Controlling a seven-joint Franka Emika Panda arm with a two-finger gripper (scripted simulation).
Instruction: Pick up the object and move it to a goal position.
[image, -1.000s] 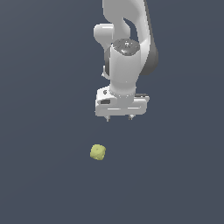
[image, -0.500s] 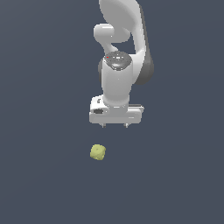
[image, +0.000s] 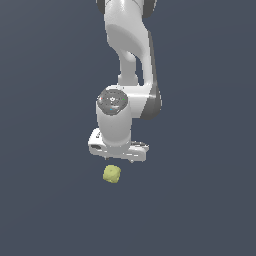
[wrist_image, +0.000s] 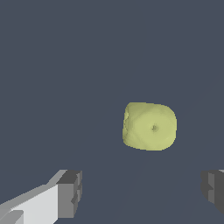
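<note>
The white arm (image: 127, 65) comes down from the top of the exterior view, bending at a rounded wrist joint above the hand. At its end the gripper (image: 120, 159) hangs low over a plain dark grey floor (image: 45, 210), whose edges and corners lie outside both pictures. In the wrist view the gripper (wrist_image: 142, 194) is spread wide: one dark pad on a white finger (wrist_image: 69, 194) and the other dark pad at the far side of the picture, with bare floor (wrist_image: 65, 65) between them and nothing gripped.

The object (image: 112, 174) is a small yellow-green lump resting on the floor just below the gripper, apart from it. In the wrist view the object (wrist_image: 149, 126) is not between the fingers but ahead of the gap. It is roughly cubic with rounded corners, so no long axis or heading can be told; one flat face with a tiny central dimple looks up at the wrist camera.
</note>
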